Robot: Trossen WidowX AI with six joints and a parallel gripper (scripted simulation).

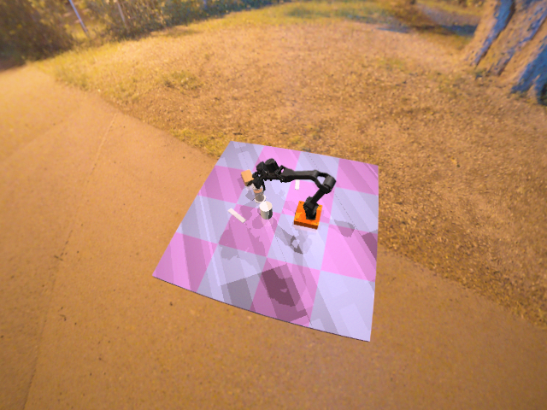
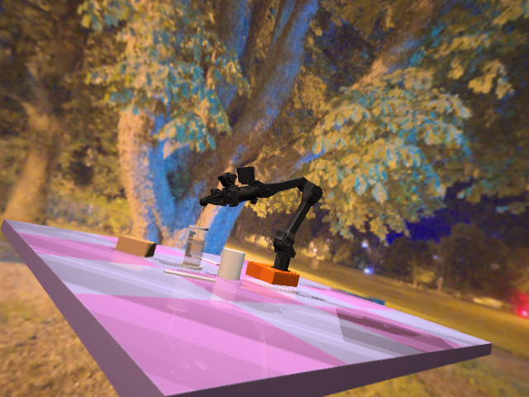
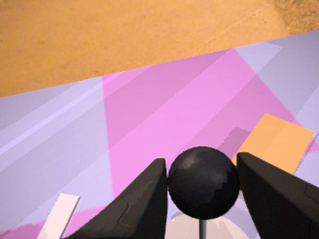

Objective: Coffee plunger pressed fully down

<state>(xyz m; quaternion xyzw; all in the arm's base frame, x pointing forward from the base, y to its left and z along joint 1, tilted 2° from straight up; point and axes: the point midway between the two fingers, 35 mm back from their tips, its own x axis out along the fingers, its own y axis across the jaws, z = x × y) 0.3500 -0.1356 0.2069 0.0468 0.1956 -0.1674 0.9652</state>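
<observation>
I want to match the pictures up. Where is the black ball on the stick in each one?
Top: too small to make out, hidden under the hand left of centre.
Exterior: ball in the hand's tip, above the glass press.
Wrist: ball bottom centre, between the fingers.
Shared landmark: the tan box.

Outdoor parkland: trees (image 2: pixel 239 85), grass (image 1: pixel 220 66), dirt path (image 1: pixel 66 265).

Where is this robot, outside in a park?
Probably outdoors, something like a park at dusk: a big tree stands behind the pink checked table, with dirt and grass around it. The tool grips a coffee press's plunger knob.
</observation>
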